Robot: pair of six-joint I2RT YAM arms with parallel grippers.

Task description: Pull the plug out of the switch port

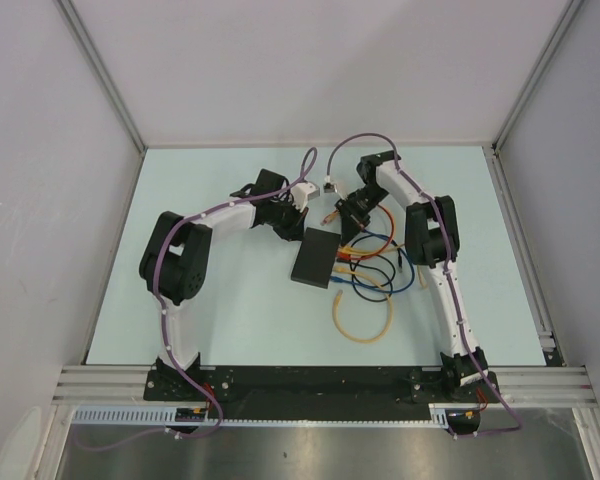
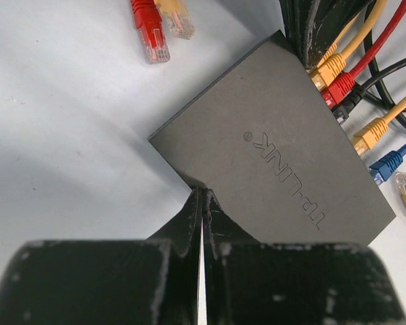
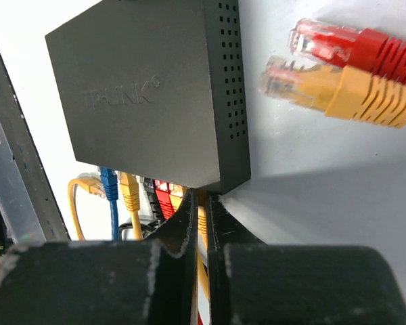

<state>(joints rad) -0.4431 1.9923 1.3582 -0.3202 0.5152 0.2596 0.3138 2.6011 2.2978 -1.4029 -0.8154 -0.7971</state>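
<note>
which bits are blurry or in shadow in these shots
Right wrist view: the loose red plug and the yellow plug are soft; the flat matte-black switch is sharp, with shadow on the pale table beside it. Left wrist view: switch logo crisp, no glare. Top view: evenly lit.

Switch (image 3: 149, 95), black, cables (image 3: 128, 193) plugged along right edge; loose red plug (image 3: 325, 40) and yellow plug (image 3: 304, 81) beside it on table (image 3: 338, 176); right gripper (image 3: 201, 200) closed at its corner.
</note>
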